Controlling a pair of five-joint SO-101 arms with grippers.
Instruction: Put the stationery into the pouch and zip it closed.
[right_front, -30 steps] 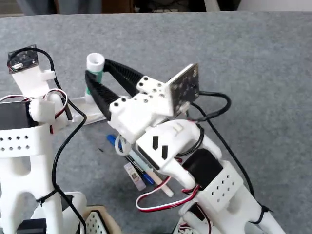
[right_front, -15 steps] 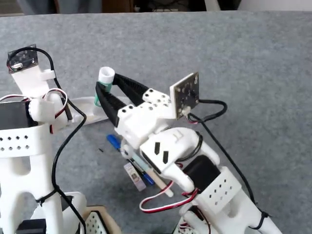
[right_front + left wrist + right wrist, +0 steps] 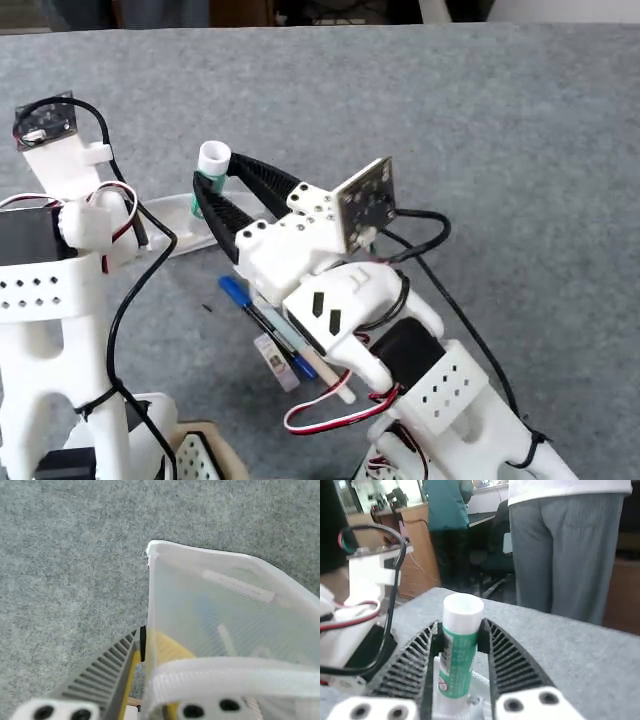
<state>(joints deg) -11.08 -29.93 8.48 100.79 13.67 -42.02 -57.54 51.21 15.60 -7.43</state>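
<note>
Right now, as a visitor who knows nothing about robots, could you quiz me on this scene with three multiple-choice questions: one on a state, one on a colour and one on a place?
1. What is the left gripper doing?
A. Open, holding nothing
B. Shut on a ruler
C. Shut on the pouch

2. What colour is the pen cap on the table?
A. Red
B. Blue
C. Yellow

3. Where is the glue stick?
A. Between the fingers of the right gripper
B. Lying on the table
C. Inside the pouch

Answers:
1 C: the left wrist view shows the mesh pouch's edge clamped at the gripper.
2 B: the high view shows a blue cap on the grey surface.
3 A: the right wrist view shows both black fingers pressed against its green label.
</note>
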